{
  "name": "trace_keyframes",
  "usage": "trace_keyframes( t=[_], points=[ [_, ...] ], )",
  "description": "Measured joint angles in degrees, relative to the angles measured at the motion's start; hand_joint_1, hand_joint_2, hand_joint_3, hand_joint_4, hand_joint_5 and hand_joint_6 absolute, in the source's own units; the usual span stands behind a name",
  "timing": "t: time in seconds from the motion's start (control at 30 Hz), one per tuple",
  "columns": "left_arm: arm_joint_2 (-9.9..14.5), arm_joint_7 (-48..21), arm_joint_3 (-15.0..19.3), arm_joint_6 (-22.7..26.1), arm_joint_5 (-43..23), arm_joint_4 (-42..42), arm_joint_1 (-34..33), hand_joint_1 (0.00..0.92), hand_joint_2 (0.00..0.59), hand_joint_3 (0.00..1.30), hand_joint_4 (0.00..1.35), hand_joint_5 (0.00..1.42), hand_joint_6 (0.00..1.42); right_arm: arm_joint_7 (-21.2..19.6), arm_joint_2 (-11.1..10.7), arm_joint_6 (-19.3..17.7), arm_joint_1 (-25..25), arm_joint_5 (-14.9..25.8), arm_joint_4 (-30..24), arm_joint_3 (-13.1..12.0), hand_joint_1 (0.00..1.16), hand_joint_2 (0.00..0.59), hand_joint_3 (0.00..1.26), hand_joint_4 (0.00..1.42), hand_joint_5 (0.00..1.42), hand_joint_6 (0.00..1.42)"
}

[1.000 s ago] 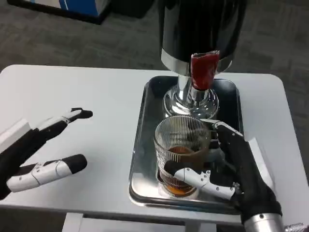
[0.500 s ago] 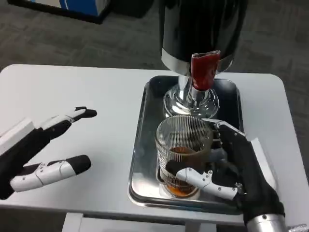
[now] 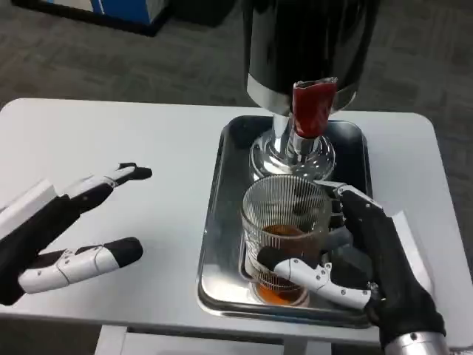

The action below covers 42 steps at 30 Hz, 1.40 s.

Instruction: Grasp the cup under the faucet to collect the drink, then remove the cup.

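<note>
Where right robot hand (image 3: 362, 259) grips, ribbed glass cup (image 3: 284, 225)

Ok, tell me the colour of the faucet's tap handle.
Red, on the tap handle above the cup; clearest in the head view.

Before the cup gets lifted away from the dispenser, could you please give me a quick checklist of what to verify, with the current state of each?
1. Right hand grips the ribbed glass cup: ok.
2. Amber drink in the cup: ok, low level.
3. Cup upright above the metal tray: ok.
4. Red tap handle closed, no flow: cannot tell.
5. Left hand open, apart from the tray: ok.
</note>
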Motion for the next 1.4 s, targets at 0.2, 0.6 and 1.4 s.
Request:
trace_keyframes(
  t=[0.2,0.6,1.4],
  points=[
    [0.3,0.3,0.0,0.1,1.8,-1.7,0.0,0.000,0.055,0.12,0.01,0.04,0.00,1.5,0.0,0.7,2.7,0.3,-4.2,0.0,0.83,0.153,0.59,0.59,0.74,0.72],
    [0.4,1.0,-0.4,0.1,4.1,-4.8,0.2,0.000,0.051,0.11,0.00,0.01,0.00,4.8,0.1,3.4,7.3,1.1,-12.0,1.1,0.83,0.153,0.59,0.59,0.76,0.72],
    [1.7,1.0,2.9,-0.8,4.6,-9.8,4.8,0.000,0.045,0.10,0.00,0.00,0.00,9.5,-0.3,7.8,9.8,1.0,-20.6,4.2,0.82,0.160,0.60,0.59,0.76,0.72]
  ],
)
